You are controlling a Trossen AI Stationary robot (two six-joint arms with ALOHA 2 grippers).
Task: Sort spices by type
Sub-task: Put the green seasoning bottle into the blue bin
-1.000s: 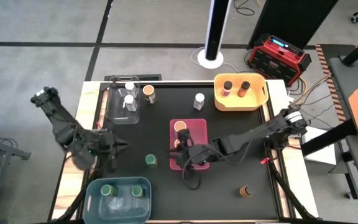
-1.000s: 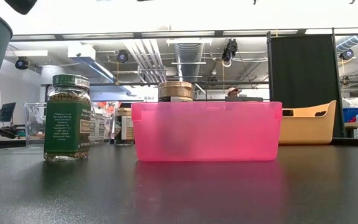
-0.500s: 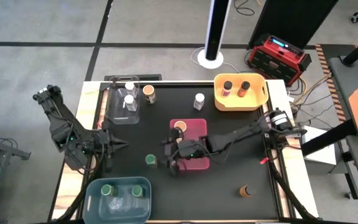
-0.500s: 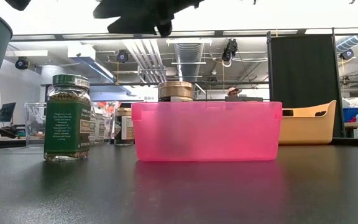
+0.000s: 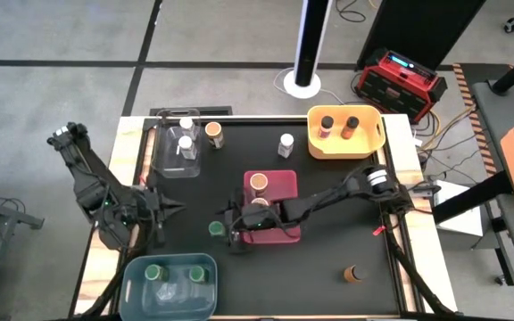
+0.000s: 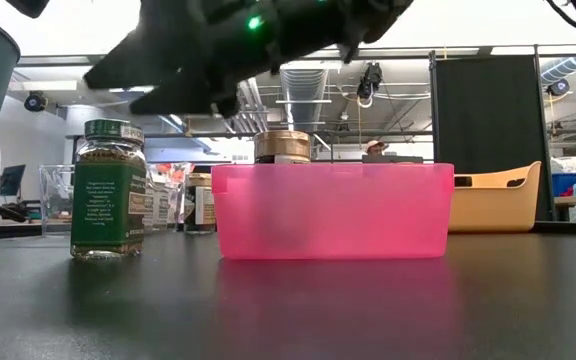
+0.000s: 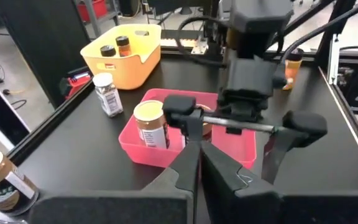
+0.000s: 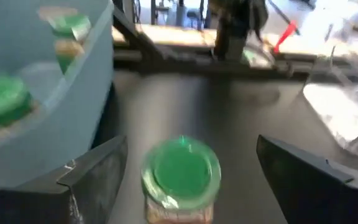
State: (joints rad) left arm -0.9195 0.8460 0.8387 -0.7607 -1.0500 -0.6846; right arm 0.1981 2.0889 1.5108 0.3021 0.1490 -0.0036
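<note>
We see a green-lidded spice jar (image 5: 216,229) with a dark green label | pink bin (image 5: 283,185) holding tan-lidded jars (image 5: 258,183) | yellow bin (image 5: 370,141) with two dark-lidded jars (image 5: 327,122) | blue-grey bin (image 5: 137,276) with green-lidded jars (image 5: 153,271) | white-lidded jar (image 5: 286,140) | black table (image 5: 328,267) | dark right gripper (image 5: 232,227)

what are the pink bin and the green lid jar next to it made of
Pink bin: looks like translucent, matte plastic, since a dim shadow of its contents shows through the wall.
Green-lidded jar: seems clear glass or hard plastic, as the spice shows through beside a paper-like printed label; the lid looks like opaque plastic or painted metal.
</note>
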